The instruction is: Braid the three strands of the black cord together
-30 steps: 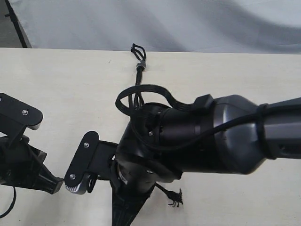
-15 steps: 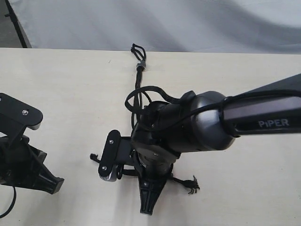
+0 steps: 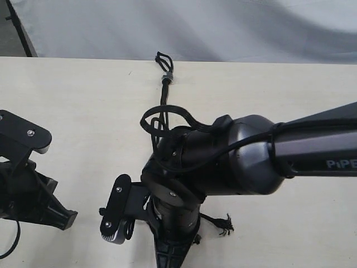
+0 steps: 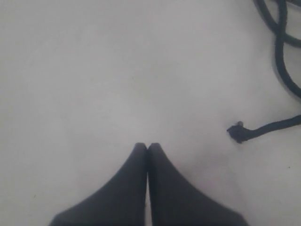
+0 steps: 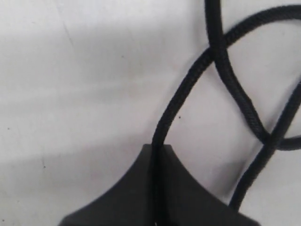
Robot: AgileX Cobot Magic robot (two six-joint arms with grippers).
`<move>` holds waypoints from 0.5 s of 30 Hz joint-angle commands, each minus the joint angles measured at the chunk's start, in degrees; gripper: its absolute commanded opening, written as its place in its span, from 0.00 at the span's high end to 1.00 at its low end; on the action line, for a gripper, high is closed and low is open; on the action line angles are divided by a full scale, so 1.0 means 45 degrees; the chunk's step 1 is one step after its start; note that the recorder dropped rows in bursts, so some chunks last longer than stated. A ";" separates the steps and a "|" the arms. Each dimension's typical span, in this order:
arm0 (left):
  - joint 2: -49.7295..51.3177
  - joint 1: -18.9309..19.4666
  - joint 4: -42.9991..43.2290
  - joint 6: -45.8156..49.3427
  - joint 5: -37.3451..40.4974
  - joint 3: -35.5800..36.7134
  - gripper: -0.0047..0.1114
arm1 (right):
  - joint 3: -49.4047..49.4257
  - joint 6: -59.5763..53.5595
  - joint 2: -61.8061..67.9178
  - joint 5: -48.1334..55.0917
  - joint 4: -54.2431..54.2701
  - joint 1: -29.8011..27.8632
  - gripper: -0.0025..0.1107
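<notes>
The black cord lies on the pale table (image 3: 83, 111), its short loops (image 3: 162, 57) and grey band (image 3: 166, 77) at the far edge. Below the band the three strands (image 3: 163, 95) vanish under my right arm. One frayed tip (image 3: 226, 223) shows by that arm. My right gripper (image 3: 169, 258) (image 5: 157, 148) is shut on one strand (image 5: 186, 87), which crosses another strand (image 5: 237, 96). My left gripper (image 3: 68, 218) (image 4: 147, 146) is shut on nothing at the left, with a strand tip (image 4: 237, 133) lying nearby.
A thick smooth robot cable (image 3: 167, 111) loops over my right wrist above the strands. A grey cloth backdrop (image 3: 223, 28) rises behind the table's far edge. The right arm's camera bracket (image 3: 116, 215) hangs between the two grippers.
My right arm has swung back toward the table's near edge and slightly left, still holding its strand. The frayed tip shifted a little. The left arm has not moved.
</notes>
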 commanded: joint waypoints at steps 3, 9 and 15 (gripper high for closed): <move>-0.0072 0.0044 -0.1953 0.2076 -0.0160 0.0082 0.96 | 0.0051 -0.0043 -0.0115 -0.0265 0.0162 -0.0109 0.98; -0.0072 0.0044 -0.2501 0.2908 -0.0396 0.0082 0.96 | 0.0051 -0.0013 -0.0115 -0.0355 0.0246 -0.0109 0.98; -0.0072 0.0044 -0.2501 0.2908 -0.0396 0.0082 0.96 | 0.0051 0.0006 -0.0115 -0.0355 0.0246 0.0008 0.97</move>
